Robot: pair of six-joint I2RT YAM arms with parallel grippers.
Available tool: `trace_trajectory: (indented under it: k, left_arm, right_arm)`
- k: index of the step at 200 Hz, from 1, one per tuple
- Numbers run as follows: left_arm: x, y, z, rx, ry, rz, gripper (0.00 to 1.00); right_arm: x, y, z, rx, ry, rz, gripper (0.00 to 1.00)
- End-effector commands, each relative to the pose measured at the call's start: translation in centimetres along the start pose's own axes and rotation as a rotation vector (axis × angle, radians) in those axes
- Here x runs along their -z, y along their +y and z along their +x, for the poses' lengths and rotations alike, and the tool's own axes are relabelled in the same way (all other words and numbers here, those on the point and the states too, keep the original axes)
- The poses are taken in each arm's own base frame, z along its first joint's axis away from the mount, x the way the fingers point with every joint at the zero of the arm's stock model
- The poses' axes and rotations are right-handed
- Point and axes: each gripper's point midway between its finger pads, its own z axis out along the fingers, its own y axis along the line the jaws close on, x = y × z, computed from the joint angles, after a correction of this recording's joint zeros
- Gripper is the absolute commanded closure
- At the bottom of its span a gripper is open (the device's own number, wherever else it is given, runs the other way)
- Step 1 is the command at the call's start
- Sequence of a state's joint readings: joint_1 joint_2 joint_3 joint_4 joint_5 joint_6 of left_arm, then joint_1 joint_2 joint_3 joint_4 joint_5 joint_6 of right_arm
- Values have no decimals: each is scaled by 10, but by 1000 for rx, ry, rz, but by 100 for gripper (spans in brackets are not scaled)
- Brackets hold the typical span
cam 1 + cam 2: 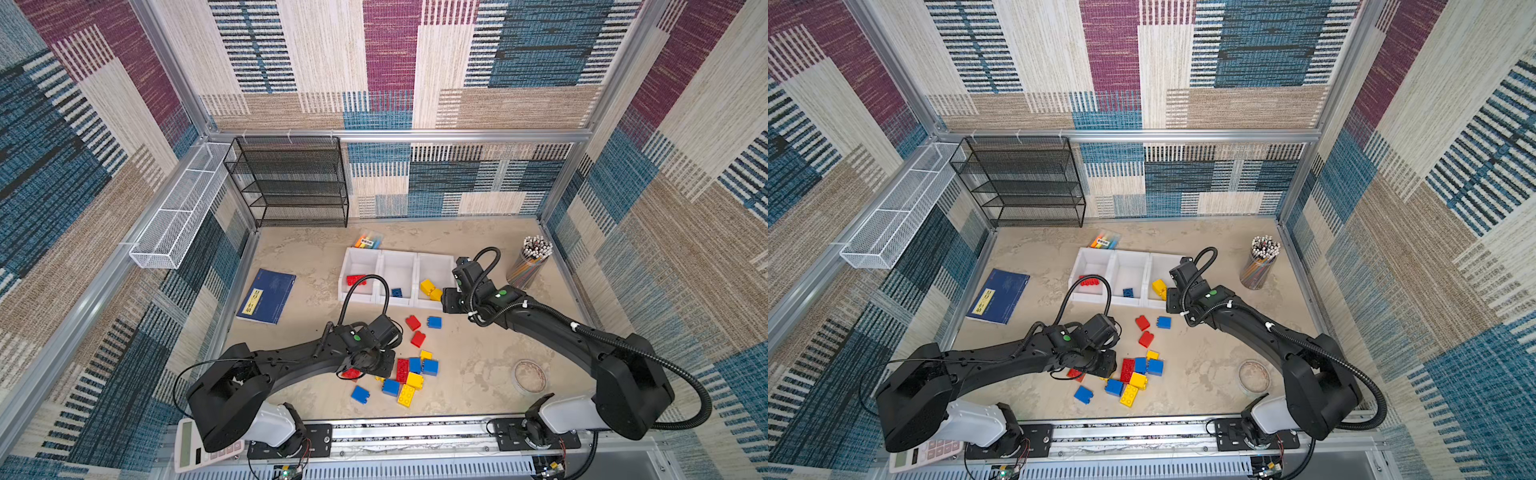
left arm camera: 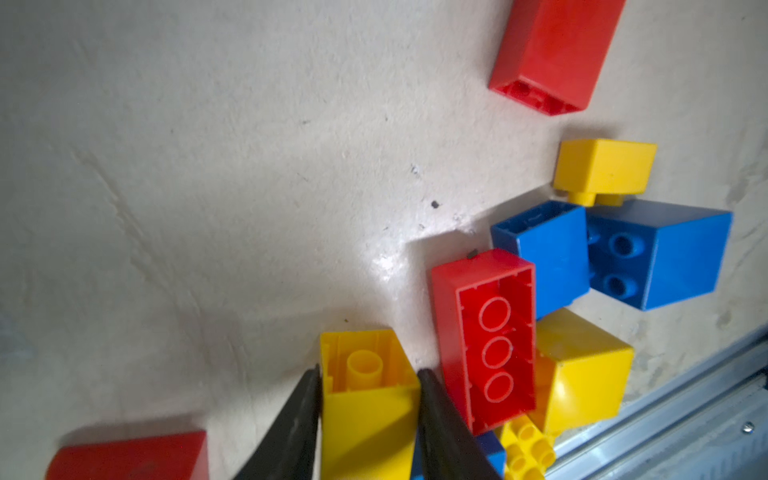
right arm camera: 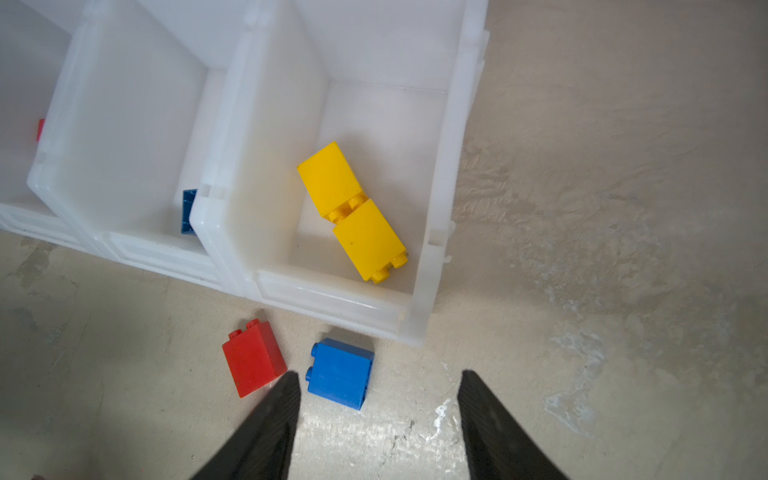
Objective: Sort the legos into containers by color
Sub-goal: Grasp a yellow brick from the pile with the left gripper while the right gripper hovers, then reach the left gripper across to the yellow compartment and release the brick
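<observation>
Yellow lego (image 2: pixel 368 419) sits inside closing left gripper (image 2: pixel 369 372)

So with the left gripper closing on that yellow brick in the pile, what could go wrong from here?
The yellow brick in the left gripper sits close beside the long red brick, so lifting may drag or tip it. The right gripper hangs open by the bin with yellow bricks, so the arms might clash there.
</observation>
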State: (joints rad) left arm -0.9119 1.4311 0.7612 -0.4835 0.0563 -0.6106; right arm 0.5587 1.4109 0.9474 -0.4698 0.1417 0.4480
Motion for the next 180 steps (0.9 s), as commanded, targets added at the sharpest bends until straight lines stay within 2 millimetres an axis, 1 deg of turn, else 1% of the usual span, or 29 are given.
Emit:
trace_trajectory:
  k: [1,21,42,72,87,103,123,142,155,180]
  left_arm:
    - [0,0,-1,-31,3,-7,65]
    - [4,0,-4,-53,-10,-14,68]
    - [10,1,-13,-74,-34,-35,70]
    - [23,5,-38,-94,-82,-58,70]
    - [31,12,-56,-84,-117,-64,70]
    - [41,18,-81,-66,-170,-54,70]
    - [57,17,-116,-61,-234,-30,70]
    - [68,9,-144,-103,-268,-21,70]
    - [72,0,-159,-132,-277,-14,69]
    - [73,-16,-184,-165,-285,21,69]
  right_arm:
    - [3,-1,-6,-16,-26,8,37]
    - [5,-1,-8,-16,-32,9,37]
    - [7,-2,-11,-12,-39,14,37]
    - [8,-2,-15,-3,-44,22,37]
    - [10,-1,-17,-3,-49,21,37]
    - [11,-1,-18,-3,-53,19,37]
    - [12,-2,-18,-3,-53,20,37]
    - [16,-4,-21,-12,-65,20,37]
    - [20,-7,-24,-23,-79,16,37]
    - [29,-15,-25,-43,-98,20,38]
